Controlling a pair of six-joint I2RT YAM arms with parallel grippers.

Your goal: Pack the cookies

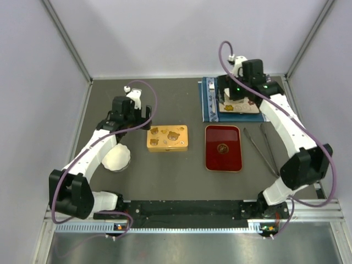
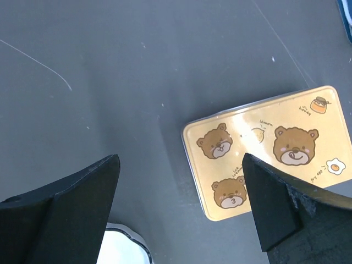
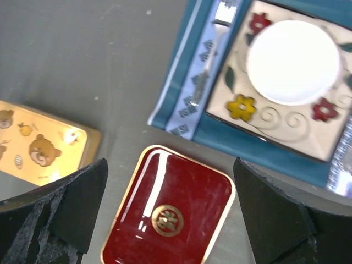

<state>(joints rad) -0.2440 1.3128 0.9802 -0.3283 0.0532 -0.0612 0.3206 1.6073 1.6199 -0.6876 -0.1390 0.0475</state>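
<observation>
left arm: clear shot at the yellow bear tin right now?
Likely yes. The left claw is open and hovers right by the yellow bear tin, with only table between them and nothing on its lid.

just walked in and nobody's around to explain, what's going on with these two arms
Two robot arms are set up to pack cookies, but neither is holding anything. The left end effector hangs open above the yellow bear tin. The right end effector hangs open over the red tray and the flowered plate, which sits on a blue cloth. Tongs lie untouched to the right of the tray.
</observation>
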